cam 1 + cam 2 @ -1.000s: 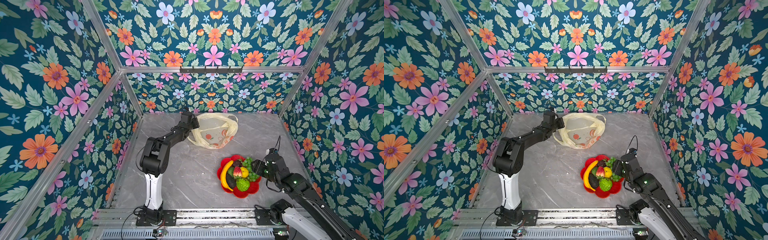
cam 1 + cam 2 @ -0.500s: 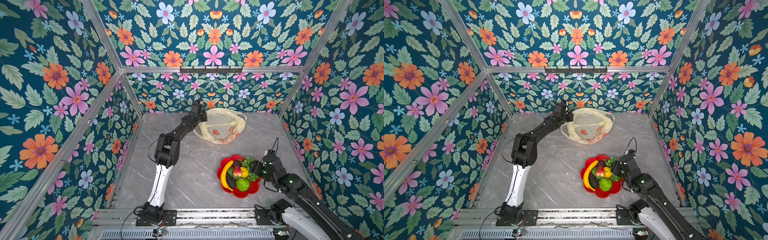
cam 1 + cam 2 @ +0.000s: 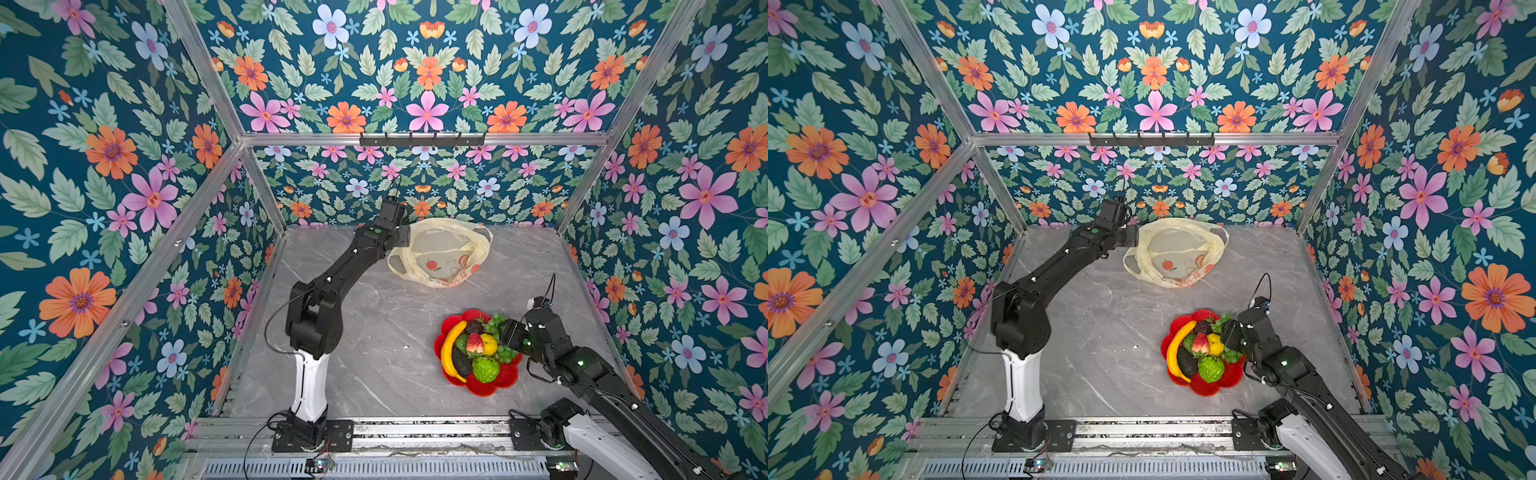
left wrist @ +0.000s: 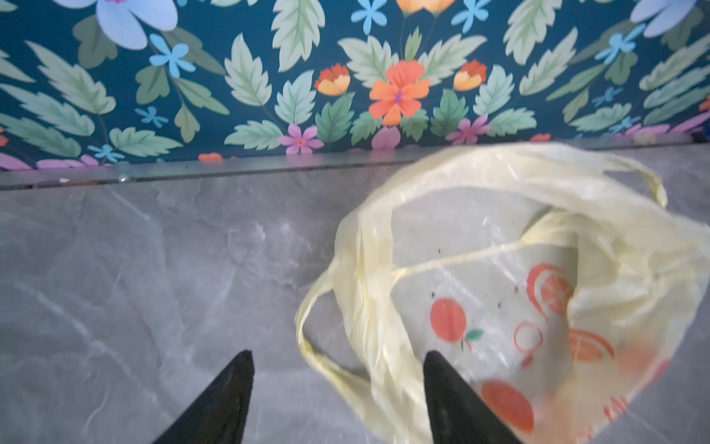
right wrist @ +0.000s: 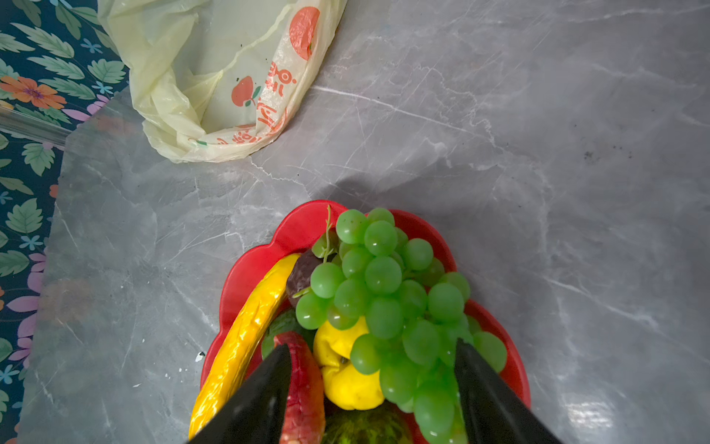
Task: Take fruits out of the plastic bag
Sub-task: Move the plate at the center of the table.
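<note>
The left arm [image 3: 345, 266] and right arm [image 3: 582, 365] are black with white bases.

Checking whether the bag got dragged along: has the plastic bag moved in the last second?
Yes. In a top view the plastic bag now lies a little farther to the right, shifted slightly toward the back wall.

A red flower-shaped dish [image 3: 482, 388] sits on the grey marbled tabletop [image 3: 374, 324]. Floral walls [image 3: 424, 83] surround it, the back one bearing what looks like a black hook rail [image 3: 422, 140].
</note>
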{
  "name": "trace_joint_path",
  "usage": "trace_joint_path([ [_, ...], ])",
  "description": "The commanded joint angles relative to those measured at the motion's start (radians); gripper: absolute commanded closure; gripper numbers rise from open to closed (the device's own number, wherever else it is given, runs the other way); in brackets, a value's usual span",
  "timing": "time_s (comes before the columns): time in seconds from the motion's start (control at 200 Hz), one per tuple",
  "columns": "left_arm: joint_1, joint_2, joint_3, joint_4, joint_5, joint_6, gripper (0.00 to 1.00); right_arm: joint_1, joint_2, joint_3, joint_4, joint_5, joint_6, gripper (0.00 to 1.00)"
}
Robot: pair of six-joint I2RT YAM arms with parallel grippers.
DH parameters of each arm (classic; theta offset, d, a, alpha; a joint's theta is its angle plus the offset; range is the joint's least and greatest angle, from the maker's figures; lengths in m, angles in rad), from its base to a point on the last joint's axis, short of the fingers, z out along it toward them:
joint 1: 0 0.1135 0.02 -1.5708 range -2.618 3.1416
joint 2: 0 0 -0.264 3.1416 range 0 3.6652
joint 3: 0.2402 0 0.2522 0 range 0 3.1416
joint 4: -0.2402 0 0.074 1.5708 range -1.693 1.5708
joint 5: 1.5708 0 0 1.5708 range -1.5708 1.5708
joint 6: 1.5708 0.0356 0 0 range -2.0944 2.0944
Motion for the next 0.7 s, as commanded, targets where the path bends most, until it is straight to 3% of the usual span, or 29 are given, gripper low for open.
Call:
trace_joint_path([
  [0.0, -0.054, -0.140, -0.193, 0.052, 0.029, 0.021, 0.28, 0.000, -0.024, -0.002, 0.026, 0.055, -0.059, 0.27],
  [0.26, -0.210, -0.341, -0.561, 0.131, 0.165, 0.007, 0.28, 0.000, -0.109, -0.025, 0.054, 0.126, -0.125, 0.14],
  [0.415, -0.310, -0.352, -0.629, 0.126, 0.197, -0.005, 0.30, -0.001, -0.145, -0.052, 0.077, 0.141, -0.131, 0.08],
  [0.695, -0.408, -0.306, -0.657, 0.082, 0.229, -0.051, 0.39, 0.000, -0.136, -0.072, 0.086, 0.147, -0.112, 0.07],
])
